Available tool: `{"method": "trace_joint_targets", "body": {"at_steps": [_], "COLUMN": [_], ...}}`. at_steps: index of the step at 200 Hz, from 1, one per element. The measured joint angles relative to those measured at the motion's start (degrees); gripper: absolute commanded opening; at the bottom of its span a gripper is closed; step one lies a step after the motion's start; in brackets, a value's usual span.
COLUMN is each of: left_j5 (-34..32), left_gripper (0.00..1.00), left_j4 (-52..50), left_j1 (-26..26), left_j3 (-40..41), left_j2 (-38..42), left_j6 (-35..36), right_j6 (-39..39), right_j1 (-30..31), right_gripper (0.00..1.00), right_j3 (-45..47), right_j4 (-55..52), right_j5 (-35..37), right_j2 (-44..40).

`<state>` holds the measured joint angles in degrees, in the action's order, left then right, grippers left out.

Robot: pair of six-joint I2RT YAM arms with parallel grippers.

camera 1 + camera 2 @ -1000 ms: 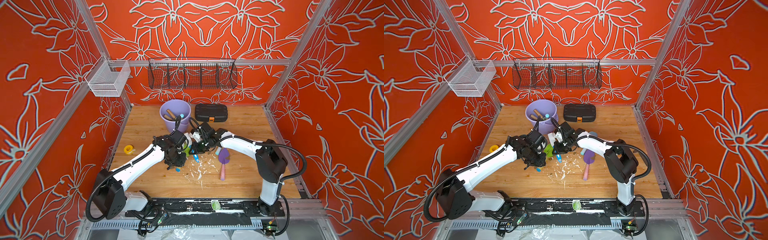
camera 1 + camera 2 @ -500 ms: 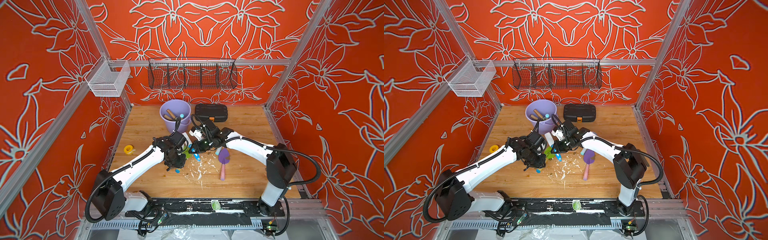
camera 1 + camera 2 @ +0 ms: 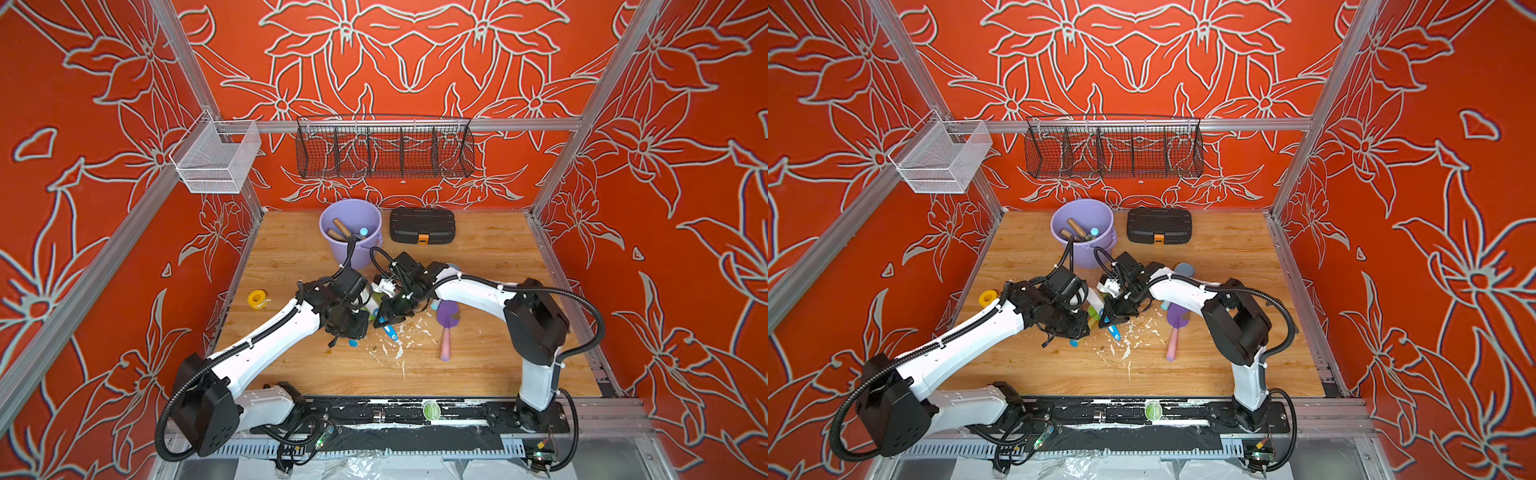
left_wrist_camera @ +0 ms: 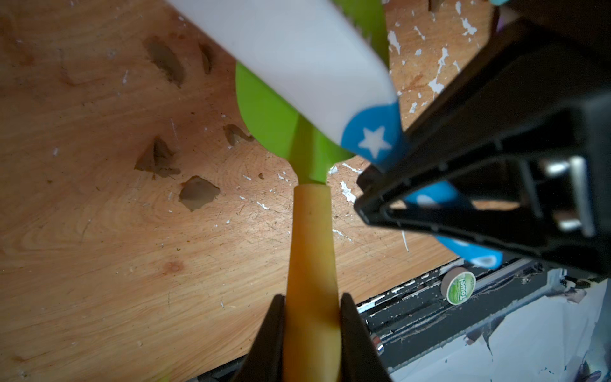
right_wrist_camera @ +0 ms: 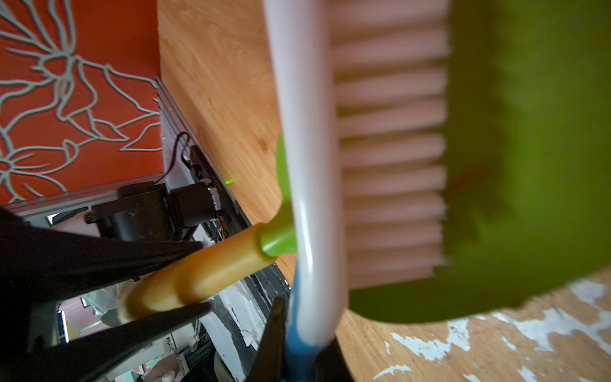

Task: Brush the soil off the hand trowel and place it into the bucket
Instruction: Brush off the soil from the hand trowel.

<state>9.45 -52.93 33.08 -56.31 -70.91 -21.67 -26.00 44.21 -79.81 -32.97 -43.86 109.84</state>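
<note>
Being gripped by its yellow wooden handle, the hand trowel (image 4: 309, 211) with the bright green plastic blade is held low over the light wooden tabletop (image 3: 478, 365), near its middle. The handle is pinched between the fingers of the left gripper (image 4: 312, 317), which are drawn in narrow against both of its sides. A hand brush (image 5: 307, 165) with a white plastic back, pale pink bristles (image 5: 390, 148) and a blue star-printed handle is laid across the blade, and its bristles are pressed to the green face. The blue handle is clamped by the right gripper (image 5: 299, 354), whose fingers are closed tight on it.

The soil (image 4: 198, 196) is seen as small dark-brown clumps and smears on the tabletop beside the blade, with white flecks (image 3: 397, 353) scattered nearby. Whether any is left on the blade cannot be told, since that surface is blurred and shadowed.

The round lavender plastic bucket (image 3: 357, 255) is stood upright behind the two grippers, toward the back wall and apart from the trowel. Wooden-handled tools (image 3: 341, 227) are leaned inside it. A black rectangular case with an orange latch (image 3: 422, 224) is set just beside the bucket. A second trowel with a purple blade and pink handle (image 3: 446, 332) is laid flat on the tabletop near the right arm, and a yellow roll of tape (image 3: 257, 298) is placed near the left edge.
</note>
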Motion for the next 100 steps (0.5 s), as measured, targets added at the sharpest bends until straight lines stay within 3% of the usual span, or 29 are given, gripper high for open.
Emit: {"method": "trace_joint_targets", "body": {"at_steps": [56, 100], "left_j5": [-0.98, -3.39], "left_gripper": [0.00, 0.00], "left_j4": [0.15, 0.85], "left_j1": [0.02, 0.02], "left_j3": [0.31, 0.31], "left_j2": [0.42, -0.46], "left_j6": [0.02, -0.87], "right_j6": [0.24, -1.18], "right_j1": [-5.68, -6.03], "right_gripper": [0.00, 0.00], "right_j3": [-3.08, 0.90], "right_j4": [-1.46, 2.60], "right_j5": [4.94, 3.23], "right_j2": [-0.52, -5.66]}}
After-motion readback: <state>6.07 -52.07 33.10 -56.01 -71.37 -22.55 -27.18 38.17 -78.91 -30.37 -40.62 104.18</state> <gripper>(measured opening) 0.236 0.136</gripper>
